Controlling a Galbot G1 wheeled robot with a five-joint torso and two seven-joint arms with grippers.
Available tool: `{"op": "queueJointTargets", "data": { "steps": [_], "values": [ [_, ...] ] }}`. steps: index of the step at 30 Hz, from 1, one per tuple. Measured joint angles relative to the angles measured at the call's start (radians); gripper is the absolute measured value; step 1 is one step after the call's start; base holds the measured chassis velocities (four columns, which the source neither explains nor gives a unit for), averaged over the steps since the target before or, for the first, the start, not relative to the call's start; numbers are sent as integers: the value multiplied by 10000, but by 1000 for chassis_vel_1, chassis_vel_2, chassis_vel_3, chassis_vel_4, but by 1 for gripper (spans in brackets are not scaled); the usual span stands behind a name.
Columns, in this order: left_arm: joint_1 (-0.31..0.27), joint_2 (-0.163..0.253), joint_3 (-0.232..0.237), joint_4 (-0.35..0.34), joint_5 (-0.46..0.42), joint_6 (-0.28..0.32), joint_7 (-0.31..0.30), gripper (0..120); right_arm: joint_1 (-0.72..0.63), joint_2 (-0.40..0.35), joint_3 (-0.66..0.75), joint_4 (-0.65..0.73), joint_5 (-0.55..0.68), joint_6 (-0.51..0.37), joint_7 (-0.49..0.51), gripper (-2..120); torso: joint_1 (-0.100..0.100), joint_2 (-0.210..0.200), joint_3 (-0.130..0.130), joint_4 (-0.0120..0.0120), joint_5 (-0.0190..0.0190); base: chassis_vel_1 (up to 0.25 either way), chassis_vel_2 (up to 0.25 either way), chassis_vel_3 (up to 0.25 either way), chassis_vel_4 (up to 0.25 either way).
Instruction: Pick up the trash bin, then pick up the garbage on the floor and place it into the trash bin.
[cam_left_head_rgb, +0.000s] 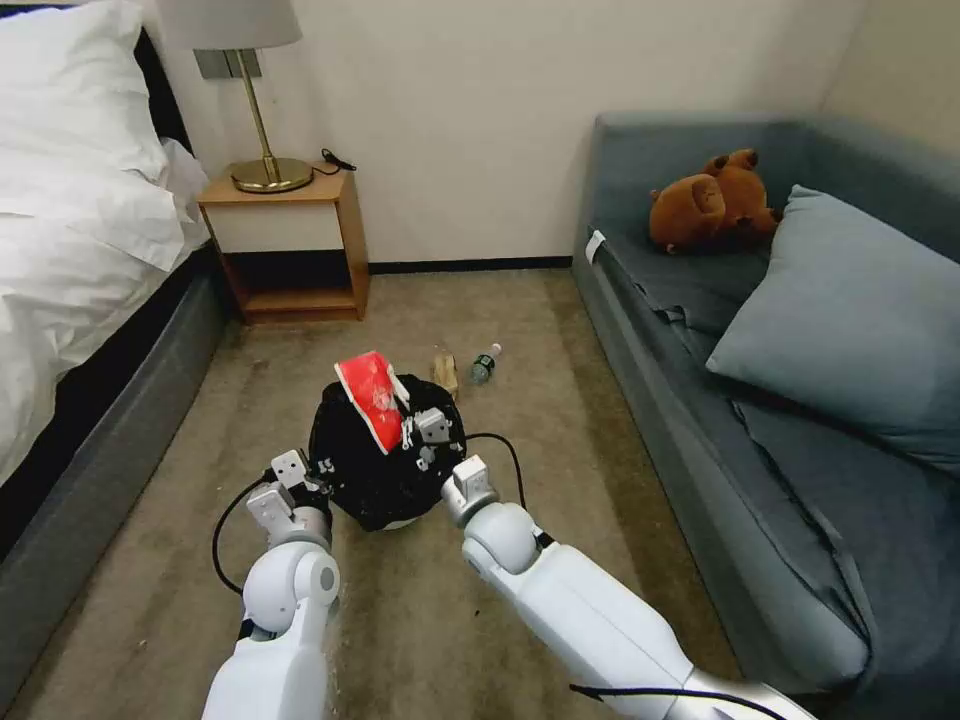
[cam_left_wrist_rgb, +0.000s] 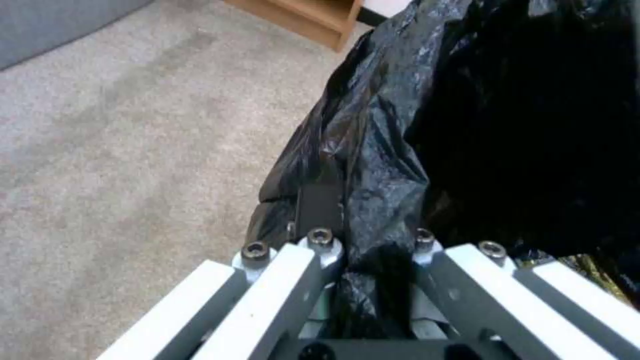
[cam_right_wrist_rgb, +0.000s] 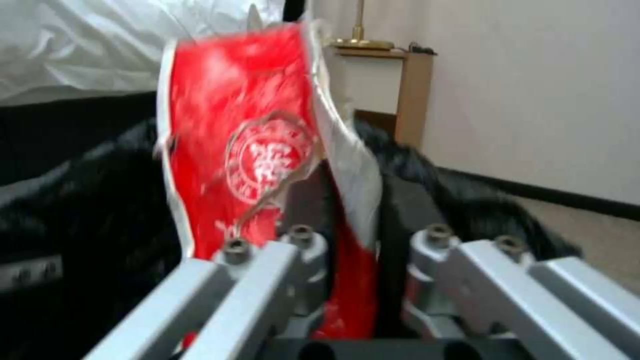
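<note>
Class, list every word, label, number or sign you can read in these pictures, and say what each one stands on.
No text can be read.
Red snack packet, held in the right hand over the trash bin: a round white seal with characters inside, too blurred to read.
Small clear bottle on the floor: label too small to read.

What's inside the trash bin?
A black bag lines the trash bin. The right tool holds a red packet above its mouth. Anything deeper is hidden by the dark bag.
</note>
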Motion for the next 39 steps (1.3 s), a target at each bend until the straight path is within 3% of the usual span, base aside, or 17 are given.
{"op": "queueJointTargets", "data": {
  "steps": [2,5,10,13,15,17,19,27,32,39],
  "values": [
    [-10,0,-27,-5,9,0,-3,4,-85,-1,99,23,-89,-2,-35,29,0,0,0,1,0,0,0,0,0],
    [-10,-1,-50,-8,13,0,-5,4,-140,2,172,40,-112,-2,-53,34,0,0,0,1,0,0,0,0,0],
    [5,37,-109,-29,13,0,-2,4,-358,-60,374,195,-127,-2,-136,59,0,0,0,1,0,0,0,0,0],
    [1,37,-110,-30,13,0,-1,4,-397,-62,436,241,-127,-2,-138,62,0,0,0,1,0,0,0,0,0],
    [1,40,-114,-28,12,4,14,4,-548,-67,888,553,-78,-3,-124,77,0,0,0,2,0,0,0,0,0],
    [1,57,-126,-13,14,10,28,4,-627,-87,1139,758,6,-35,-60,81,0,0,0,2,1,0,0,0,0],
    [-9,203,-158,113,50,20,118,4,-964,-294,1875,1475,415,-264,148,92,0,0,0,2,-1,0,0,0,0],
    [-105,655,-210,194,41,69,379,4,-2002,-781,3508,2950,649,-603,285,100,0,0,-1,0,2,0,0,0,0],
    [-4,834,-215,-109,7,141,669,4,-3674,-969,5384,4104,3,-314,-269,100,0,0,0,-1,2,0,0,0,0],
    [23,920,-242,-210,3,140,706,4,-4902,-797,6317,4472,-116,486,-760,100,0,0,-1,-1,0,0,0,0,0]
  ]
}}
